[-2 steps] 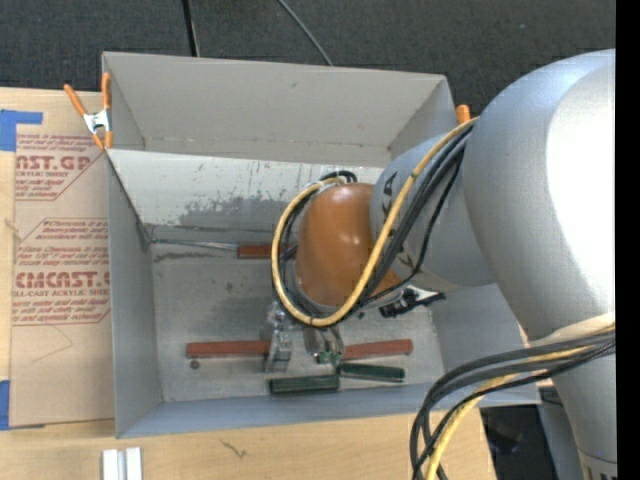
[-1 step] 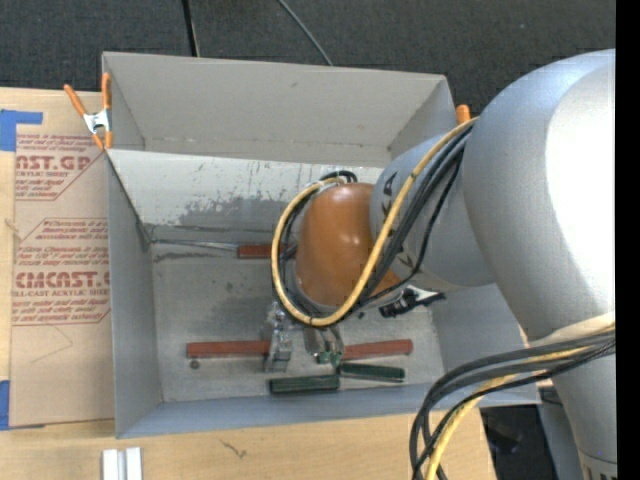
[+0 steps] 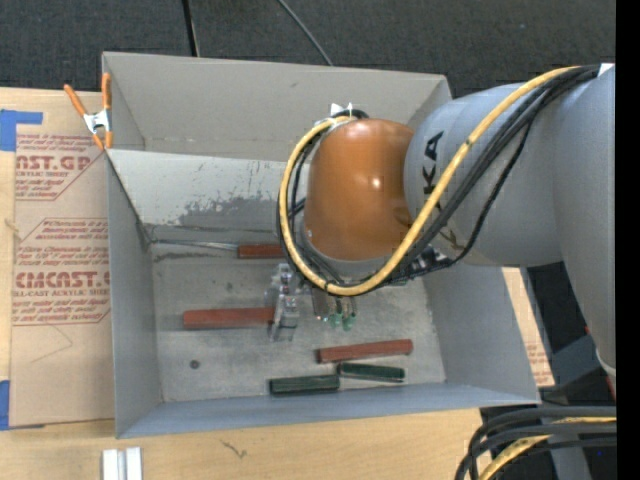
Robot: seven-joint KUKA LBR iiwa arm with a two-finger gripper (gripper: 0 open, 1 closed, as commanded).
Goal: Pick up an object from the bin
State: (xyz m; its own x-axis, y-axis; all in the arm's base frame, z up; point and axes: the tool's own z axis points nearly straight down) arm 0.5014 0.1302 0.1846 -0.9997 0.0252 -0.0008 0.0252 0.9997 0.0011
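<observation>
Your gripper [image 3: 284,326] hangs low over a scratched grey floor. Around it, the metal bin [image 3: 128,298] sits on a pale wooden table [image 3: 300,448], with dark floor [image 3: 450,18] past the far rim. You cannot tell whether the gripper is wide or narrow. A red-brown stick [image 3: 226,318] lies flat, its end right against the gripper's view-left side. Near its other side lies a second red-brown stick [image 3: 365,350], then two dark green sticks [image 3: 372,372] [image 3: 304,385]. A third red-brown stick [image 3: 262,252] lies behind it.

Red-brown stick [image 3: 222,319], flat, left floor
</observation>
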